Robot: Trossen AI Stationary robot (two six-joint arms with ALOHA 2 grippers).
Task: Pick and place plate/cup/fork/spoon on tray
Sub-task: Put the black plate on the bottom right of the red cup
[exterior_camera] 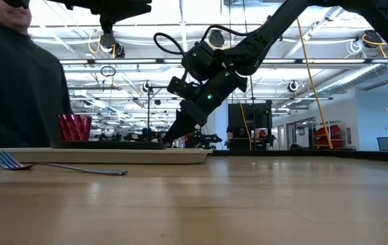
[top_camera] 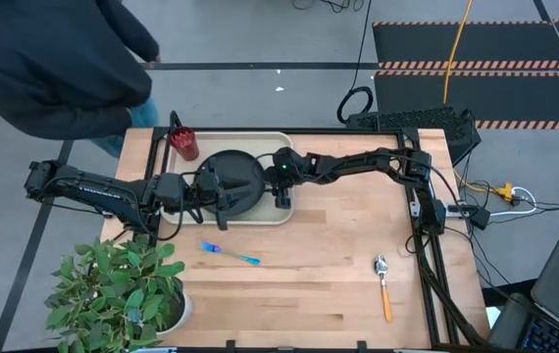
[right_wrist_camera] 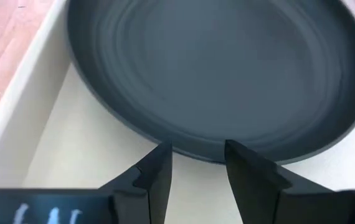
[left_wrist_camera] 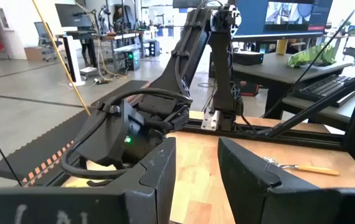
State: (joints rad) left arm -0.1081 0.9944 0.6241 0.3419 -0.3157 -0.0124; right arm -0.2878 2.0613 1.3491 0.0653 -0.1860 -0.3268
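Note:
The black plate (top_camera: 245, 172) lies flat in the beige tray (top_camera: 278, 147) at the table's far left. The dark red cup (top_camera: 183, 144) stands in the tray's far left corner. My right gripper (right_wrist_camera: 196, 162) is open, slanting down, its fingertips at the plate's right rim (right_wrist_camera: 196, 152). My left gripper (left_wrist_camera: 196, 168) is open and empty, held above the plate's left part (top_camera: 223, 206). The blue fork (top_camera: 228, 254) lies on the table in front of the tray. The orange-handled spoon (top_camera: 383, 284) lies at the near right. My right gripper's open fingers (right_wrist_camera: 159, 171) stand at the plate's rim, slanting down from the table's right. I cannot tell whether they touch it. The plate rests flat on the tray floor (right_wrist_camera: 71, 155).
A leafy plant in a white pot (top_camera: 123, 289) stands at the near left corner. A person in a dark top (top_camera: 54, 59) stands beyond the far left edge. Bare wood lies between the fork and the spoon.

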